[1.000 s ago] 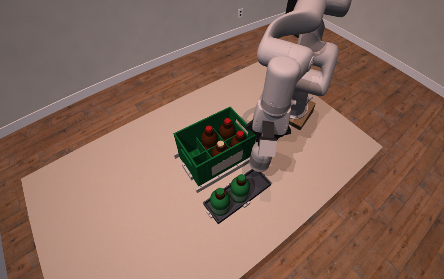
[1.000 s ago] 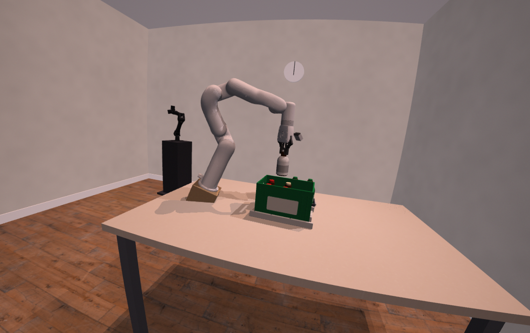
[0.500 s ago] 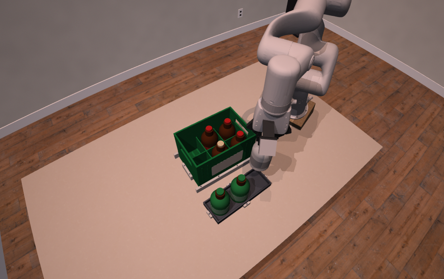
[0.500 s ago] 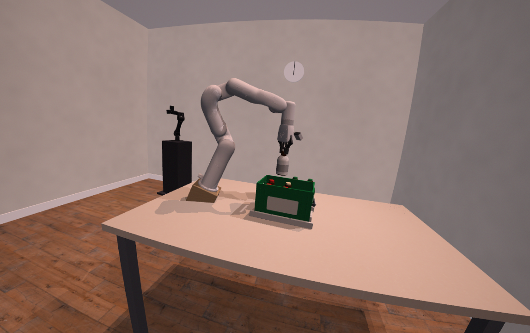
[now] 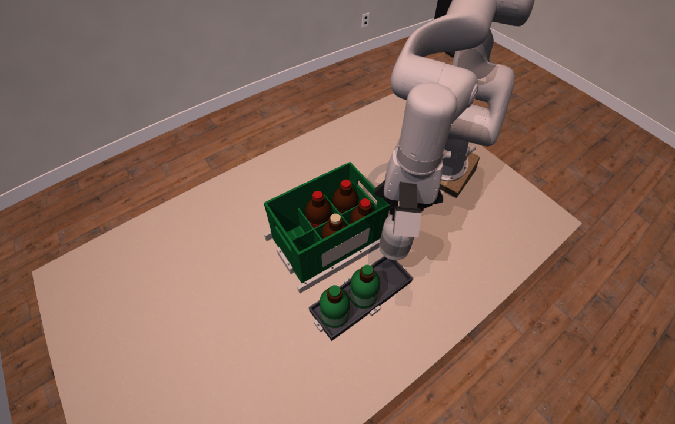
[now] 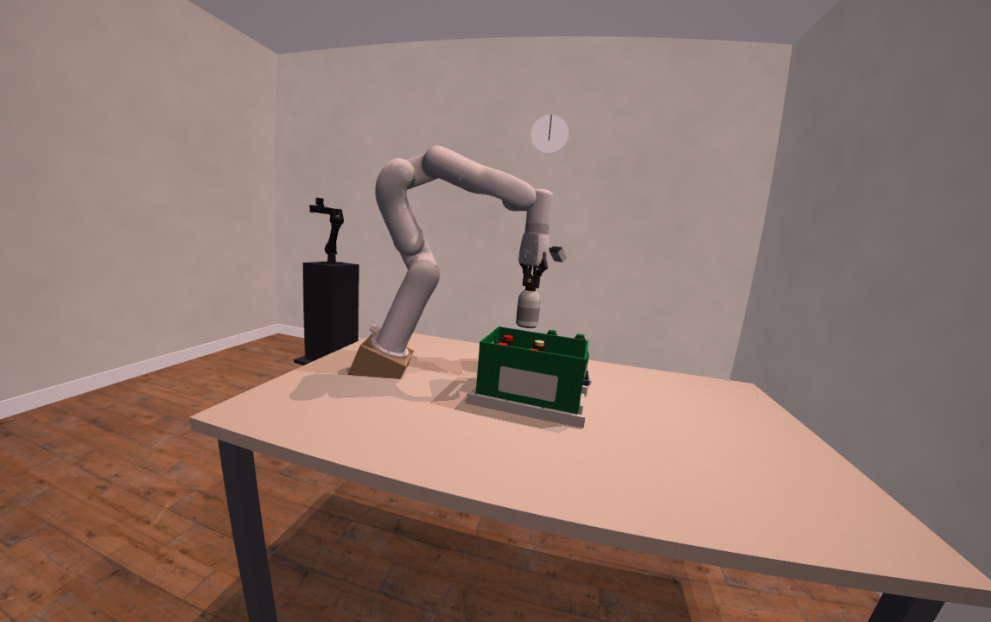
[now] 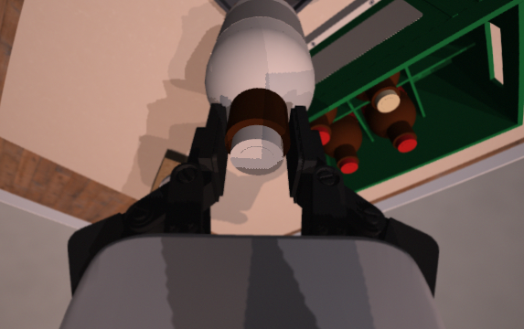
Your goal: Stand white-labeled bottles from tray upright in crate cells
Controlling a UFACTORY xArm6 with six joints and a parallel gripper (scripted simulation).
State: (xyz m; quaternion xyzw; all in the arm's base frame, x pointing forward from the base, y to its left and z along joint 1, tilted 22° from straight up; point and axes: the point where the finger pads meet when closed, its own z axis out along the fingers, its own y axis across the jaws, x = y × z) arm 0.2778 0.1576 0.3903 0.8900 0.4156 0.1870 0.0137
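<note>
My gripper (image 7: 258, 125) is shut on the brown neck of a white-labeled bottle (image 7: 260, 73) with a white cap. The bottle hangs upright in the air above the right end of the dark tray (image 5: 361, 297), beside the green crate (image 5: 322, 224); it also shows in the exterior view (image 6: 529, 307), above the crate's rim. The crate holds three brown bottles with red caps (image 5: 317, 206) and one with a cream cap (image 5: 333, 222). Its left cells (image 5: 292, 236) look empty. Two green-labeled bottles (image 5: 365, 284) (image 5: 334, 304) stand upright on the tray.
The crate sits on a pale base strip (image 5: 323, 274) in the middle of the table. The arm's base (image 5: 458, 176) stands behind the crate. A black pedestal with a small arm (image 6: 330, 305) stands on the floor beyond the table.
</note>
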